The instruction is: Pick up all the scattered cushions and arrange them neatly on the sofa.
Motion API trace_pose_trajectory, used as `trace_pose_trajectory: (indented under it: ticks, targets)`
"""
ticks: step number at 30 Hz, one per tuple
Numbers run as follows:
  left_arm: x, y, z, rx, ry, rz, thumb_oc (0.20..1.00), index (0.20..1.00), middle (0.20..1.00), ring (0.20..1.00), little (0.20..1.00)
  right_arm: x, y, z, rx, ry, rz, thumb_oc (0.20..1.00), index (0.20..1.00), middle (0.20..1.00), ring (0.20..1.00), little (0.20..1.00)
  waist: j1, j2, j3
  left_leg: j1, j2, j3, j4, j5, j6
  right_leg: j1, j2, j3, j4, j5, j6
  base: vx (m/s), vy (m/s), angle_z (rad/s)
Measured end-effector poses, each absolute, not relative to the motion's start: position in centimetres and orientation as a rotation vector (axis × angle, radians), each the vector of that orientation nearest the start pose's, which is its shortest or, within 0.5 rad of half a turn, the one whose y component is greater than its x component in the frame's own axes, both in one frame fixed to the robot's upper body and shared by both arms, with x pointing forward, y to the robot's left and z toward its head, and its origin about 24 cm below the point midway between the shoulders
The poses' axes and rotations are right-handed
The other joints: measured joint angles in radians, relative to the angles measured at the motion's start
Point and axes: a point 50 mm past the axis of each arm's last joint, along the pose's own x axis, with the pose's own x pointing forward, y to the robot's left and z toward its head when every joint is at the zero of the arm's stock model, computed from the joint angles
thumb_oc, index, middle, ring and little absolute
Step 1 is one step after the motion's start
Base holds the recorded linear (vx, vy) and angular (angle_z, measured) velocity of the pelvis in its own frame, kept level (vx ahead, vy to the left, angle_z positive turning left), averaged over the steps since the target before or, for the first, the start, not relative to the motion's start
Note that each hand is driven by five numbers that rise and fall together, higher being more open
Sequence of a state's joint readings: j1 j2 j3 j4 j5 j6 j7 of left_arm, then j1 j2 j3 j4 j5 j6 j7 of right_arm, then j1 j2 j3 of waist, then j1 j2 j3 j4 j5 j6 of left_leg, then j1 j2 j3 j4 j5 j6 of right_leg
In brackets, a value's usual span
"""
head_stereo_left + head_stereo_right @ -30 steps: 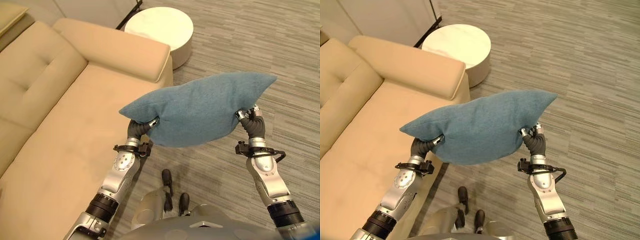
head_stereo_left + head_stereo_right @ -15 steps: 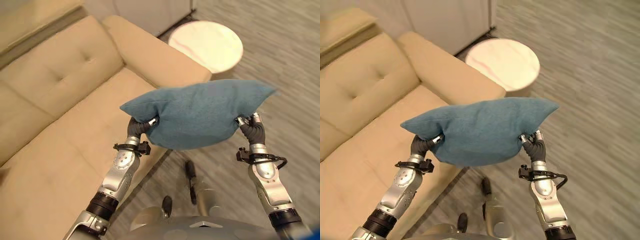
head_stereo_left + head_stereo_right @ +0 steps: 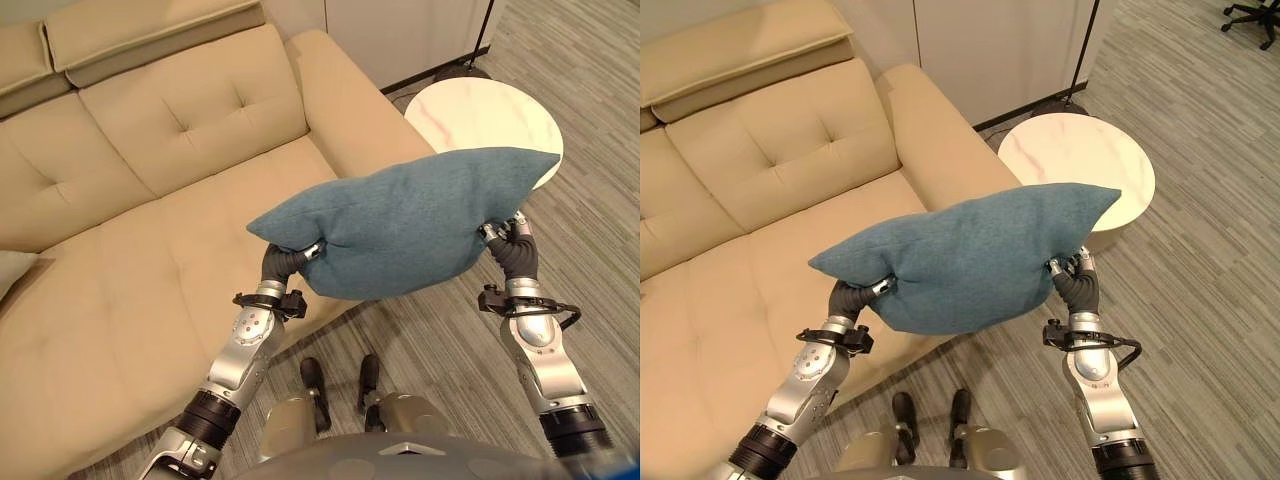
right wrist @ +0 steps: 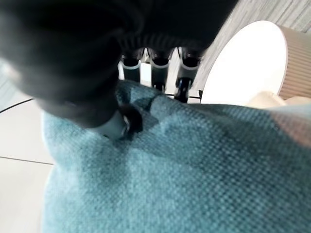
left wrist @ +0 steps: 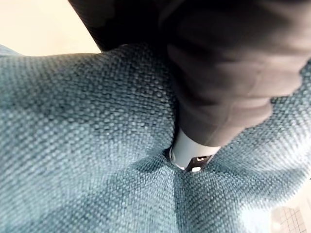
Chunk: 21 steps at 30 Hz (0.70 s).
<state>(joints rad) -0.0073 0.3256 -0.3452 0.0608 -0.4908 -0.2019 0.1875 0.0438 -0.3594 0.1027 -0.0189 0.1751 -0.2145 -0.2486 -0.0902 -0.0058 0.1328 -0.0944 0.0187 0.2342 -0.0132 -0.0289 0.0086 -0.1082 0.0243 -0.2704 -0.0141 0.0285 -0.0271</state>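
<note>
Cushion: a plump blue-grey woven fabric cushion (image 3: pixel 405 228) hung in the air, carried between both hands, above the near front edge of the sofa seat.
Long axis: ran left to right, its right corner reaching toward the round white marble-topped side table (image 3: pixel 487 121).
Left hand (image 3: pixel 292 257): clenched into the cushion's lower left end, fabric bunched round its thumb.
Right hand (image 3: pixel 507 243): pinching the lower right end, fingers curled over the edge.
Sofa: the beige tufted fabric sofa (image 3: pixel 130 230) lay to the left and beyond the cushion.
Nearer arm: the left, I judged; the seat sat just on its side.
</note>
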Motion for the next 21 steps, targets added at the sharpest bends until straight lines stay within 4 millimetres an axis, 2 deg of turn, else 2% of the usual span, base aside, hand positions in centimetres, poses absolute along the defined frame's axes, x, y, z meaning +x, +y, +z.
trace_pose_trajectory:
  ticks: [1,2,3,4,5,6,7,8,9,10,11,12,13,14,15,17,19,20,21]
  targets:
    - [24.3,14.6,3.2,-0.183,0.005,-0.091,0.200,0.200,0.200,0.200,0.200,24.2,-20.2,6.4,-0.152,-0.185,-0.128,0.200,0.200,0.200,0.200,0.200,0.001,0.013,0.002,0.019,0.005,0.000,-0.014,0.041,0.026,-0.001,0.005,0.000,0.027,-0.016,-0.002,0.06,0.153,0.05]
    - [24.3,14.8,3.1,-0.182,0.008,-0.085,0.200,0.200,0.200,0.200,0.200,24.2,-19.9,6.5,-0.142,-0.191,-0.119,0.200,0.200,0.200,0.200,0.200,0.006,0.016,0.009,0.030,-0.004,-0.007,-0.018,0.045,0.039,-0.050,-0.021,0.011,0.148,-0.056,0.036,0.06,0.093,0.22]
    - [24.3,15.0,3.2,-0.176,0.006,-0.085,0.200,0.200,0.200,0.200,0.200,24.2,-19.9,6.7,-0.139,-0.197,-0.118,0.200,0.200,0.200,0.200,0.200,0.000,0.020,0.009,0.038,-0.015,-0.021,-0.020,0.043,0.045,-0.104,-0.052,0.015,0.280,-0.100,0.049,0.06,0.072,0.29]
    - [24.3,15.1,3.2,-0.174,0.007,-0.085,0.200,0.200,0.200,0.200,0.200,24.2,-19.9,6.7,-0.140,-0.196,-0.117,0.200,0.200,0.200,0.200,0.200,-0.001,0.018,0.008,0.040,-0.022,-0.025,-0.019,0.042,0.046,-0.118,-0.066,0.021,0.320,-0.115,0.054,0.08,0.060,0.63]
    - [24.3,15.4,3.2,-0.160,0.006,-0.083,0.200,0.200,0.200,0.200,0.200,24.1,-19.8,6.6,-0.140,-0.192,-0.106,0.200,0.200,0.200,0.200,0.200,-0.002,0.015,0.006,0.044,-0.047,-0.055,-0.016,0.034,0.058,-0.155,-0.093,0.092,0.424,-0.155,0.096,0.10,0.053,0.51]
    - [24.3,15.5,3.2,-0.158,0.005,-0.082,0.200,0.200,0.200,0.200,0.200,24.1,-19.8,6.6,-0.140,-0.192,-0.103,0.200,0.200,0.200,0.200,0.200,-0.001,0.015,0.006,0.043,-0.052,-0.061,-0.016,0.034,0.059,-0.162,-0.096,0.104,0.432,-0.159,0.102,0.12,0.038,0.63]
    - [24.4,16.3,3.3,-0.146,0.000,-0.058,0.200,0.200,0.200,0.200,0.200,24.1,-19.5,6.5,-0.138,-0.188,-0.074,0.200,0.200,0.200,0.200,0.200,0.010,0.018,0.007,0.043,-0.061,-0.083,-0.020,0.031,0.064,-0.175,-0.085,0.188,0.437,-0.183,0.109,0.22,0.005,0.24]
    - [24.4,16.7,3.5,-0.142,-0.006,-0.046,0.200,0.200,0.200,0.200,0.200,24.1,-19.3,6.4,-0.132,-0.185,-0.072,0.200,0.200,0.200,0.200,0.200,0.022,0.018,0.007,0.043,-0.061,-0.083,-0.020,0.029,0.066,-0.189,-0.079,0.216,0.432,-0.183,0.109,0.24,-0.038,0.13]
    - [24.6,17.0,3.7,-0.149,-0.017,-0.027,0.200,0.200,0.200,0.200,0.200,24.1,-19.0,6.3,-0.126,-0.183,-0.060,0.200,0.200,0.200,0.200,0.200,0.029,0.025,0.012,0.041,-0.054,-0.109,-0.015,0.008,0.073,-0.256,-0.049,0.272,0.455,-0.187,0.104,0.25,-0.064,0.07]
    - [24.7,16.8,3.8,-0.149,-0.023,-0.032,0.200,0.200,0.200,0.200,0.200,24.0,-18.9,6.2,-0.122,-0.179,-0.060,0.200,0.200,0.200,0.200,0.200,0.019,0.031,0.018,0.044,-0.044,-0.126,-0.014,-0.008,0.062,-0.315,-0.030,0.316,0.368,-0.170,0.127,0.27,-0.148,0.54]
    - [24.7,16.9,3.8,-0.143,-0.020,-0.034,0.200,0.200,0.200,0.200,0.200,23.9,-18.9,6.1,-0.120,-0.174,-0.065,0.200,0.200,0.200,0.200,0.200,-0.003,0.006,0.015,0.078,-0.056,-0.141,-0.025,-0.008,0.047,-0.313,-0.048,0.336,0.176,-0.083,0.149,0.26,-0.181,0.83]
    - [24.1,16.9,3.0,-0.152,0.007,-0.026,0.200,0.200,0.200,0.200,0.200,23.8,-19.0,5.9,-0.120,-0.166,-0.068,0.200,0.200,0.200,0.200,0.200,-0.001,-0.009,-0.002,0.113,-0.056,-0.170,-0.020,-0.048,0.023,-0.251,-0.068,0.306,0.118,-0.008,0.134,0.33,-0.255,0.82]
    - [23.9,16.6,2.8,-0.171,0.015,-0.024,0.200,0.200,0.200,0.200,0.200,23.8,-19.1,5.9,-0.121,-0.168,-0.070,0.200,0.200,0.200,0.200,0.200,0.000,-0.005,-0.005,0.113,-0.038,-0.192,-0.015,-0.065,0.003,-0.227,-0.065,0.263,0.094,0.058,0.123,0.23,-0.203,0.74]
    - [23.9,16.2,2.8,-0.186,0.015,-0.025,0.200,0.200,0.200,0.200,0.200,23.7,-19.4,5.9,-0.124,-0.165,-0.081,0.200,0.200,0.200,0.200,0.200,-0.008,0.000,-0.007,0.114,-0.013,-0.222,-0.004,-0.068,-0.016,-0.207,-0.048,0.241,0.090,0.087,0.097,0.22,-0.204,0.82]
    - [23.9,15.8,2.7,-0.203,0.016,-0.029,0.200,0.200,0.200,0.200,0.200,23.8,-19.8,5.8,-0.129,-0.159,-0.099,0.200,0.200,0.200,0.200,0.200,-0.007,0.003,-0.009,0.113,0.005,-0.240,0.018,-0.073,-0.034,-0.187,-0.029,0.215,0.090,0.074,0.057,0.13,-0.160,0.90]
    - [23.8,15.2,2.6,-0.206,0.021,-0.051,0.200,0.200,0.200,0.200,0.200,23.9,-20.4,6.1,-0.145,-0.171,-0.113,0.200,0.200,0.200,0.200,0.200,-0.003,-0.001,-0.007,0.094,0.023,-0.237,0.106,-0.057,-0.062,-0.123,-0.020,0.169,0.050,0.075,0.010,0.09,-0.124,0.68]
    - [23.9,15.1,2.7,-0.210,0.017,-0.054,0.200,0.200,0.200,0.200,0.200,24.3,-20.6,6.7,-0.163,-0.191,-0.104,0.200,0.200,0.200,0.200,0.200,-0.002,-0.014,0.000,0.026,0.025,-0.207,0.265,-0.051,-0.092,-0.078,-0.035,0.159,0.018,0.060,-0.008,0.05,-0.023,0.44]
    - [24.0,15.0,2.8,-0.214,0.014,-0.056,0.200,0.200,0.200,0.200,0.200,24.3,-20.7,6.8,-0.167,-0.193,-0.104,0.200,0.200,0.200,0.200,0.200,-0.010,-0.014,-0.001,-0.013,0.034,-0.164,0.329,-0.059,-0.105,-0.054,-0.040,0.143,-0.006,0.060,-0.009,0.09,0.035,0.37]
    - [24.2,15.0,3.1,-0.214,0.001,-0.058,0.200,0.200,0.200,0.200,0.200,24.3,-20.7,6.8,-0.167,-0.195,-0.106,0.200,0.200,0.200,0.200,0.200,-0.013,-0.017,0.001,-0.030,0.063,-0.130,0.286,-0.062,-0.109,-0.033,-0.039,0.130,-0.014,0.046,-0.007,0.15,0.070,0.33]
